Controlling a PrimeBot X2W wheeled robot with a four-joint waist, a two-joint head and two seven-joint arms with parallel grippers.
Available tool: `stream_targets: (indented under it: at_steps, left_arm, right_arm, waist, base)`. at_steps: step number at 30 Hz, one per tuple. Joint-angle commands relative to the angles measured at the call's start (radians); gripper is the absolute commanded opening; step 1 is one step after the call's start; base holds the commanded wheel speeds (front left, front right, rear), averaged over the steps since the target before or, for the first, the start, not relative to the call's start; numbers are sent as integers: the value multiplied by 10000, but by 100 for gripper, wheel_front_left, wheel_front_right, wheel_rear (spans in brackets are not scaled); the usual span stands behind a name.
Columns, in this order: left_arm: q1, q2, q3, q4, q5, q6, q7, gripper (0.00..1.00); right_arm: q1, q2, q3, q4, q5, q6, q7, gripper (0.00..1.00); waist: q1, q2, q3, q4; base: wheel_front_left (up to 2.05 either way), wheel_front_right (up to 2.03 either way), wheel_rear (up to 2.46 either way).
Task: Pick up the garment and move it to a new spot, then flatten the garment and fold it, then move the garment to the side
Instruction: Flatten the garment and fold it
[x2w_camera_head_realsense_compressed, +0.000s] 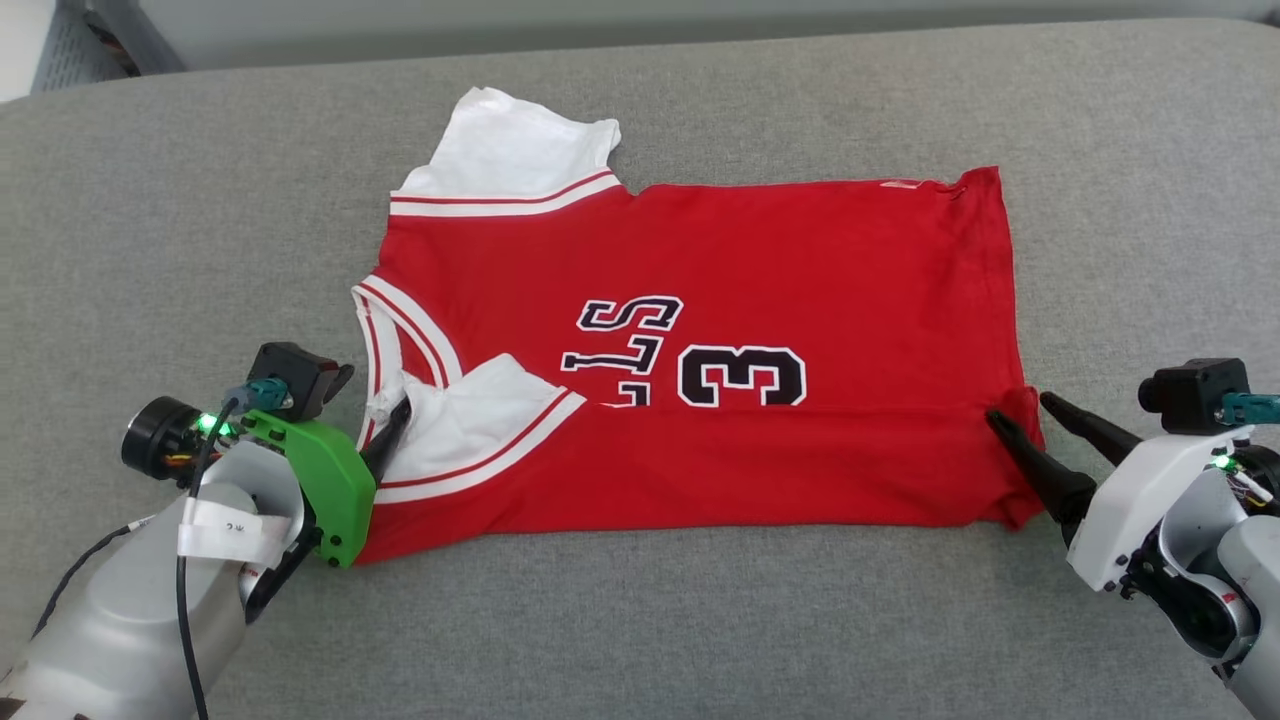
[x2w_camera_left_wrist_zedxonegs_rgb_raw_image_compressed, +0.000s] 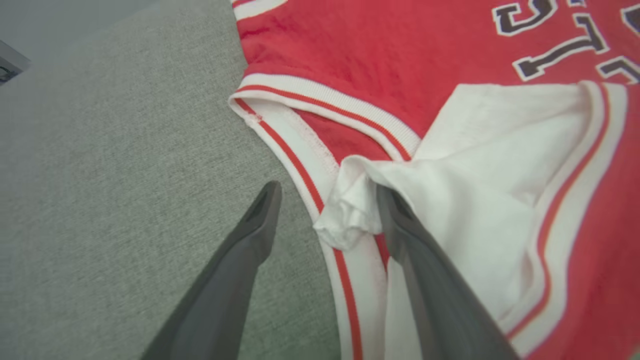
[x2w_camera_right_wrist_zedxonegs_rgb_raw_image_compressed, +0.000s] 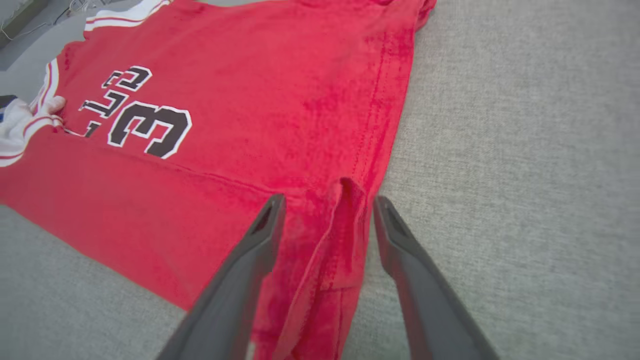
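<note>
The garment (x2w_camera_head_realsense_compressed: 800, 270), red with white sleeves and a black number 3, lies spread on a grey cushioned surface, collar to the left and hem to the right. Its near long edge is folded up over the front, with one white sleeve (x2w_camera_head_realsense_compressed: 470, 420) lying on the red. My left gripper (x2w_camera_head_realsense_compressed: 385, 415) stands open at the collar; in the left wrist view (x2w_camera_left_wrist_zedxonegs_rgb_raw_image_compressed: 328, 190) one finger rests on the grey fabric and the other on the bunched sleeve edge (x2w_camera_left_wrist_zedxonegs_rgb_raw_image_compressed: 350, 210). At the hem my right gripper (x2w_camera_head_realsense_compressed: 1018, 407) is open, straddling a raised red fold (x2w_camera_right_wrist_zedxonegs_rgb_raw_image_compressed: 345, 220) of the garment (x2w_camera_right_wrist_zedxonegs_rgb_raw_image_compressed: 250, 90).
The grey cushioned surface (x2w_camera_head_realsense_compressed: 640, 620) extends well beyond the garment on all sides but the back. Its back edge runs along the top of the head view, with a pale wall behind and a meshed object (x2w_camera_head_realsense_compressed: 80, 45) at the far left corner.
</note>
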Motion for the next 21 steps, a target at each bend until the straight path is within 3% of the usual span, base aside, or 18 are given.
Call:
stream_targets:
  at_steps: [1,6,10,17,21]
  left_arm:
    - [-308,85,-61,17,-14,-25,-108,100]
    - [-677,611,-357,-436,-316,-26,343,100]
    - [-936,1071,-670,-1148,-898,-26,1300,100]
    - [-1163,1741,-1311,-2510,-2845,-26,4765,100]
    - [-1195,1814,-1510,-2883,-3515,-24,6137,100]
  right_arm:
    - [215,-24,-93,-91,11,-6,-109,100]
    - [668,-139,-467,-455,-192,-6,-146,100]
    - [983,-157,-779,-710,-391,-6,-4,100]
    - [1396,-29,-1338,-1132,-780,-6,424,100]
    - [1546,134,-1633,-1327,-986,-6,633,100]
  waist:
    - [-1,0,-380,222]
    - [-1,0,-861,399]
    - [-1,0,-1141,502]
    - [-1,0,-1378,550]
    - [-1,0,-1383,500]
  base:
    - [0,0,0]
    - [0,0,0]
    - [0,0,0]
    - [0,0,0]
    - [0,0,0]
